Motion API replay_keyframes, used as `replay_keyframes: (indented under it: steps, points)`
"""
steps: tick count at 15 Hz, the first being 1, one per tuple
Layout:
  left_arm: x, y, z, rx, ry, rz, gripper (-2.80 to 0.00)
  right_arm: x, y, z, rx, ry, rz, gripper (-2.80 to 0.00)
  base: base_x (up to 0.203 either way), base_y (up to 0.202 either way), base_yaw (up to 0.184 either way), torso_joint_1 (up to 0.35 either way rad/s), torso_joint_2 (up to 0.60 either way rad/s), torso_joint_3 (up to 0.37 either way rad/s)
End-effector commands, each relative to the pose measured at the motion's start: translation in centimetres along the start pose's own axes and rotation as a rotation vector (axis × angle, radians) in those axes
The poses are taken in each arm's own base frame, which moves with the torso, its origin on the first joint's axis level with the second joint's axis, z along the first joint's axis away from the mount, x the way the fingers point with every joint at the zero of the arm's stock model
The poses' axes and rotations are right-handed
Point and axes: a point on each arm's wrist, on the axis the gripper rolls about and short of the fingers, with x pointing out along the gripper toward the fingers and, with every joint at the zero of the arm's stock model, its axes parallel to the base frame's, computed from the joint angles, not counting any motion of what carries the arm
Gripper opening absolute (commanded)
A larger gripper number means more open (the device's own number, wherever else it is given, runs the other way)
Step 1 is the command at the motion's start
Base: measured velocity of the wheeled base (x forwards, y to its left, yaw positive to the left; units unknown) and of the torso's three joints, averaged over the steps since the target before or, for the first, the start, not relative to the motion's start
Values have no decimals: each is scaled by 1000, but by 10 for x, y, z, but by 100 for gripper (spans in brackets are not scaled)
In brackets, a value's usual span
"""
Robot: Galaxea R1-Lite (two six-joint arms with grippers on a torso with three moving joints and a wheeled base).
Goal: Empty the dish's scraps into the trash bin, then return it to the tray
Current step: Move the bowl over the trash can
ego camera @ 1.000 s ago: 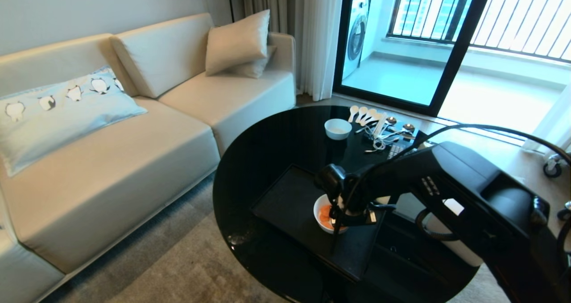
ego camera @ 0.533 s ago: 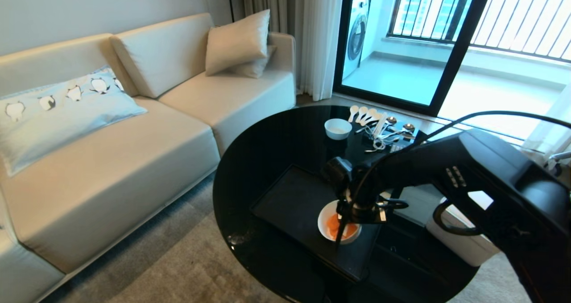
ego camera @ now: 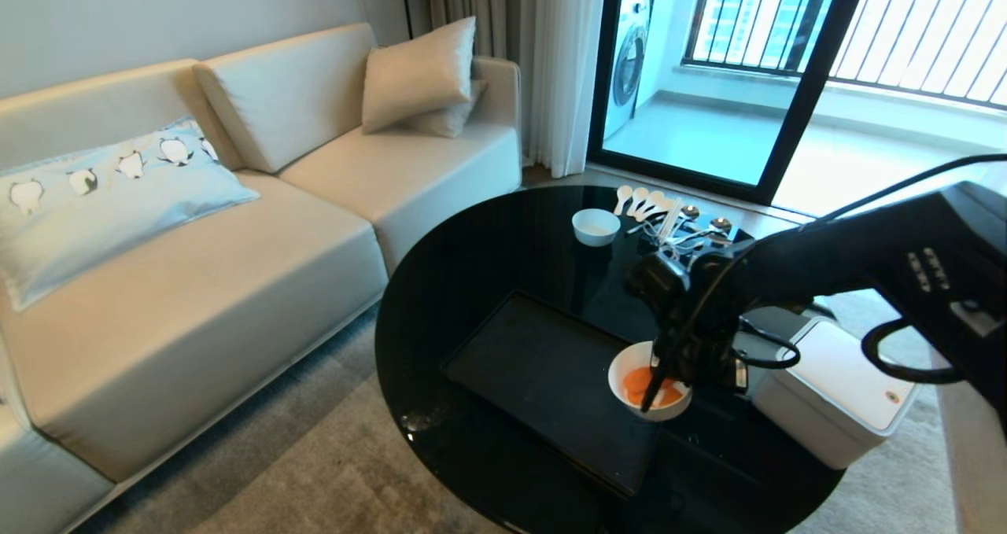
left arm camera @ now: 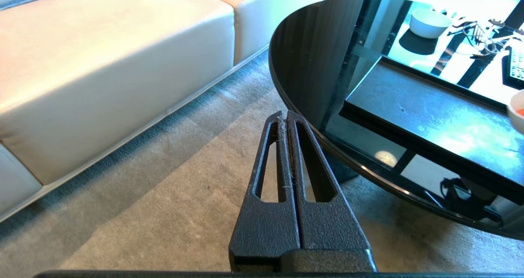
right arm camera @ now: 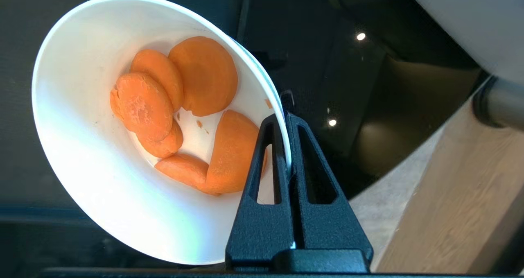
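Here, a cream sofa [ego camera: 236, 227] fills the left side of the room, beside the glossy black round counter [ego camera: 503, 251]. On the counter lies the tray [ego camera: 535, 369], matte black and bare across most of its surface. A white boxy container [ego camera: 834, 392] stands just past the counter's right edge. The right hand [ego camera: 657, 377] is clenched on the rim of the dish [ego camera: 629, 361], one finger inside and one outside, holding it over the tray's right end, near the container. In the dish lie the scraps [right arm camera: 180, 106], orange carrot slices. A smaller white bowl [ego camera: 595, 226] sits farther back, near some spoons [ego camera: 641, 200]. The left hand [left arm camera: 287, 118] hangs above the carpet with fingers pressed together, holding nothing.
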Motion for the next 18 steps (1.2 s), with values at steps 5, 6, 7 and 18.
replay_keyframes:
  steps: [5,6,7,18]
  points:
    - [0,0,0,-1,-1,1,-280,-52,-73,9,148,0,55,-280,0,0,0,0,0,0]
    - [0,0,0,-1,-1,1,-280,-61,-85,6,164,1,66,-280,0,0,0,0,0,0]
    - [0,0,0,-1,-1,1,-280,-69,-97,2,179,-1,74,-280,0,0,0,0,0,0]
    - [0,0,0,-1,-1,1,-280,-127,-196,-77,313,-32,115,-280,0,0,0,0,0,0]
